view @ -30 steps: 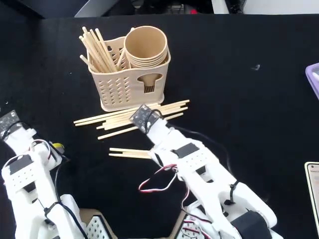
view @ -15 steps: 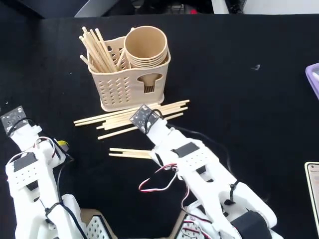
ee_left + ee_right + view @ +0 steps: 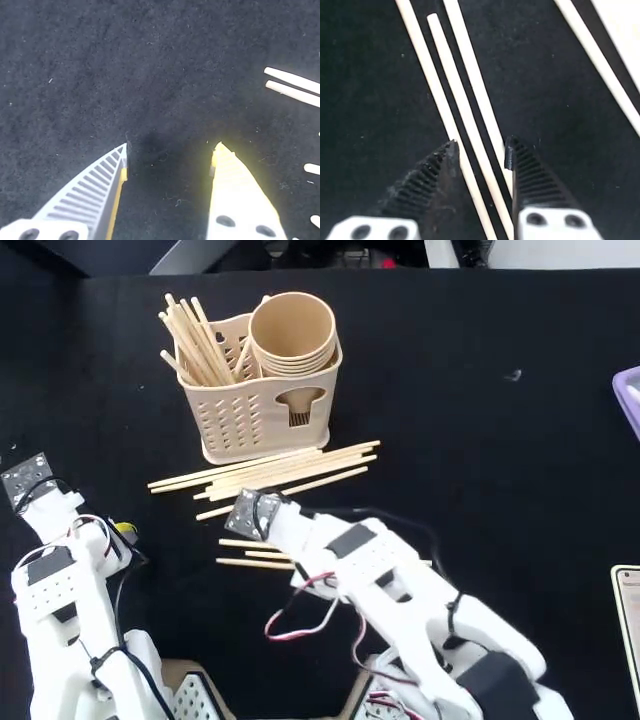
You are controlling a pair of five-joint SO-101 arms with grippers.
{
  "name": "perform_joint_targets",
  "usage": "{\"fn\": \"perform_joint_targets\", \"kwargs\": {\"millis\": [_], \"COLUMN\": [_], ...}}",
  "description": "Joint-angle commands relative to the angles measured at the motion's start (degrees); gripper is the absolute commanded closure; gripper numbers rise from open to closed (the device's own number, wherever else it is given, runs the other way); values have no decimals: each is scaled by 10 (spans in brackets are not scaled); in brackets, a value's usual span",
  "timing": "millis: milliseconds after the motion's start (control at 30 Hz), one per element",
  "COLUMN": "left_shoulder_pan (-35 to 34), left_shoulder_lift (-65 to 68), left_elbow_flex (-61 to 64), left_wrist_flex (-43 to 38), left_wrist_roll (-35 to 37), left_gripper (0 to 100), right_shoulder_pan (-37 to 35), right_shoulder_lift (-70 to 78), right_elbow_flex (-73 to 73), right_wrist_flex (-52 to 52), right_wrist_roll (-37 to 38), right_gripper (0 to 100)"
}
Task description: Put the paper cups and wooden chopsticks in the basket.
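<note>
**Step in hand:** picking up loose chopsticks. The cups look finished, stacked upright in one compartment of the basket.

**Chopsticks, stowed:** a sheaf stands tilted in the other compartment.

**Chopsticks, loose:** pale, thin, straight wooden sticks. Most lie in a rough fan on the table just in front of the basket. The near sticks lie apart from the fan, closer to the arms.

**Right gripper**: low over the near sticks, jaws parted astride them and gripping nothing. Three sticks run roughly side by side through or along the gap, and the outer ones pass close to the jaw tips.

**Left gripper**: jaws released, empty, over bare table. Stick ends show off to one side.

**Next move, as judged:** lower the right gripper to the table and close squarely on the sticks. They are slim and may roll or slip out. Then lift, tip them upright and drop them into the sheaf's compartment.

**Remaining:** most of the loose sticks.
</note>
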Motion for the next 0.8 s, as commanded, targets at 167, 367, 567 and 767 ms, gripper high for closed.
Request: {"fn": "perform_joint_targets", "kwargs": {"millis": [167,367,567,767], "left_shoulder_pan": [3,3,3,3], "left_shoulder_lift": [-7,-6,-6,-6], "left_elbow_flex": [-1,0,0,0], "left_wrist_flex": [-10,-11,-11,-11], "left_wrist_roll": [-16,-17,-18,-18], "left_gripper": [730,730,730,730], "right_shoulder_pan": [10,12,12,-47], "right_shoulder_lift": [65,13,-45,-16], "right_elbow_flex": [-102,-196,-227,-186], "right_wrist_flex": [44,156,188,120], "right_wrist_roll": [31,28,28,19], "right_gripper": [987,988,988,988]}}
